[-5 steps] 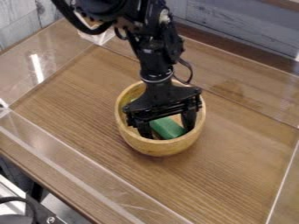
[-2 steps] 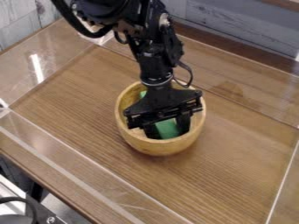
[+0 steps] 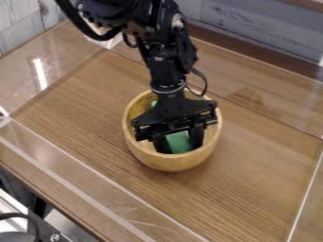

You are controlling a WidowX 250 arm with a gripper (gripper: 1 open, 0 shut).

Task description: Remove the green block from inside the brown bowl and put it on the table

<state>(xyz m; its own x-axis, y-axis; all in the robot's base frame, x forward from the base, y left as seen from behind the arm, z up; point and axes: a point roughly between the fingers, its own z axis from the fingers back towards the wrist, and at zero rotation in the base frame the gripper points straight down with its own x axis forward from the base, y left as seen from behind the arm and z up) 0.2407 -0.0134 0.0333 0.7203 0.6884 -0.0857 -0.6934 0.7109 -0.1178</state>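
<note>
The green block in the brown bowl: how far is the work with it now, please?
The black robot gripper is already down inside the round light-brown wooden bowl, so the approach looks done. In hand is the grasp: its fingers are around the small bright green block, apparently closed on it. Left are lifting it out and placing it on the brown wood-grain table.

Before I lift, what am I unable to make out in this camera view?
- Fingertips of the gripper: dark and small against the bowl's shadowed hollow, so how firmly they press on the green block is unclear.
- Block's ends and underside: covered by the fingers and by its own top.
- Far inner wall of the brown bowl: behind the gripper's dark body.
- Arm's upper part: cut off by the top edge.
</note>
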